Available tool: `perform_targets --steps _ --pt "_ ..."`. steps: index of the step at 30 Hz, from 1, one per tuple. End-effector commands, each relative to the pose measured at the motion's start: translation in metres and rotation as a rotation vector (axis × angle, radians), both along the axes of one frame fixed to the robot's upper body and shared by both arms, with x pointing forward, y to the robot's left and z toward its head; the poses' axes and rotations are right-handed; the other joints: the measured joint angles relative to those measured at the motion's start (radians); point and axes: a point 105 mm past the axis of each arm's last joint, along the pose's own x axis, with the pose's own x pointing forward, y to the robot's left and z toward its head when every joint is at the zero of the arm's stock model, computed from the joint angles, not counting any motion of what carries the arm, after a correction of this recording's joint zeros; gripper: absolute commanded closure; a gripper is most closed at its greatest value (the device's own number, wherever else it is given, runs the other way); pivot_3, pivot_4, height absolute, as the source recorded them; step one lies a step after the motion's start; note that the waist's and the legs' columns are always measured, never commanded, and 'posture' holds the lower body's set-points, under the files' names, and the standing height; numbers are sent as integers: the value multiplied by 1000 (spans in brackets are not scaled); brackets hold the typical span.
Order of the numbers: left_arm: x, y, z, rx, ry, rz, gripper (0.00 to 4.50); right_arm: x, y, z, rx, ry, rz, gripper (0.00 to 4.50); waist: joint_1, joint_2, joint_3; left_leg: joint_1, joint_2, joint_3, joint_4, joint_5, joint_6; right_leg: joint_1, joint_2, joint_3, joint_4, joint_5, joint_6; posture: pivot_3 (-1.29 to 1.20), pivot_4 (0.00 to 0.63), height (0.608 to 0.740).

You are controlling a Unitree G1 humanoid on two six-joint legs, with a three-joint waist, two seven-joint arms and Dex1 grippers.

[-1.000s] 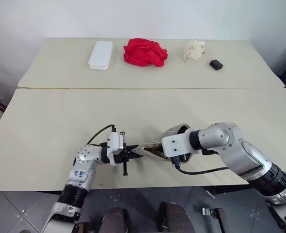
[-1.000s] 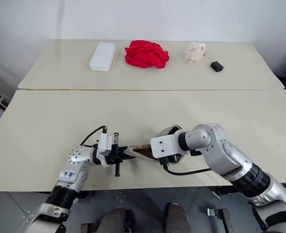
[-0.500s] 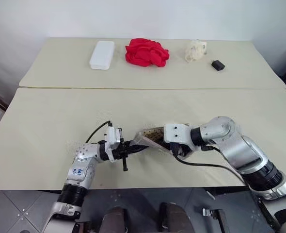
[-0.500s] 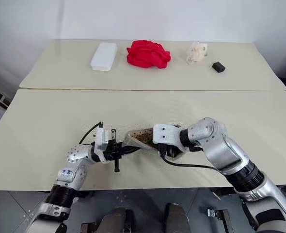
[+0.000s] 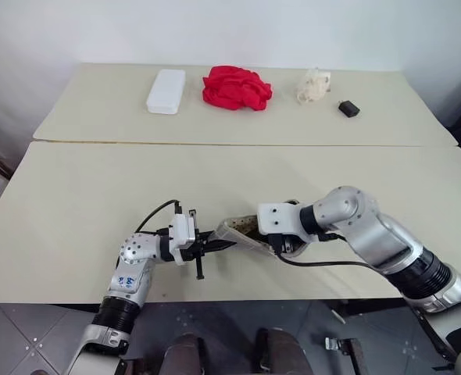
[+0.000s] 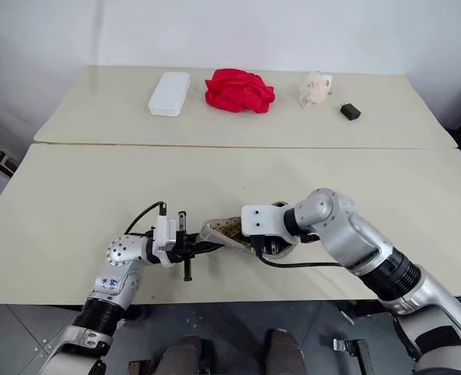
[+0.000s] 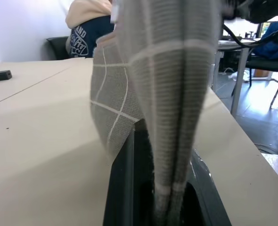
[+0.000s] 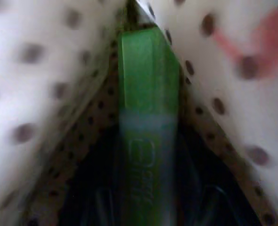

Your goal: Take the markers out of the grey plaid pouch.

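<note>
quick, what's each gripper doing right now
Left gripper: shut on the grey plaid pouch.
Right gripper: inside the pouch, closed on a green marker.

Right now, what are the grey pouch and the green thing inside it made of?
The grey plaid pouch looks like woven cloth: you can see ribbed threads and soft folds, with a dotted lining inside. The green marker looks like smooth plastic, faintly shiny, with raised lettering.
</note>
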Motion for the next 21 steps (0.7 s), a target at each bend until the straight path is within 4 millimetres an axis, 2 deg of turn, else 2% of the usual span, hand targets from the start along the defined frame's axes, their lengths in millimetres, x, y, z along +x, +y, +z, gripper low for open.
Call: perform_targets --steps 1,3,6,11,15,18,21 --pt "-4 9 -4 19 -10 6 4500 15 -15 -22 49 33 -228 3394 -8 -2 -3 0 0 0 0 0 0 0 0 0 1 0 0 0 150 740" --pt "-5 8 -5 25 -11 -3 4500 18 -12 -24 84 39 -270 3394 -21 -4 -7 1 2 -1 -1 0 -1 0 1 -2 1 -1 -2 0 150 740" --pt "-9 6 -9 66 -24 -41 4500 28 -20 -21 27 -33 -266 3394 -25 -3 -7 2 4 0 -1 0 -2 0 2 -2 2 -1 -3 0 150 740" --pt "-12 8 -13 87 -23 -49 4500 33 -25 -14 64 -1 -309 3394 -24 -3 -7 2 4 0 -1 0 -2 0 2 -2 1 -1 -3 0 150 740" --pt "-10 10 -13 77 -18 -34 4500 21 -20 -11 98 83 -268 2053 -19 -2 -7 2 4 0 -1 0 -2 0 2 -2 1 -1 -3 0 150 740" --pt "-9 12 -13 77 -15 -20 4500 16 -8 2 185 87 -210 1239 -19 -2 -6 1 4 -1 -1 0 -1 0 2 -2 1 -1 -3 0 150 740" --pt "-9 13 -13 77 -15 -14 4500 11 -8 11 197 98 -183 1239 -18 0 -6 0 4 -1 -1 0 -1 -1 2 -2 1 -1 -3 0 150 740"
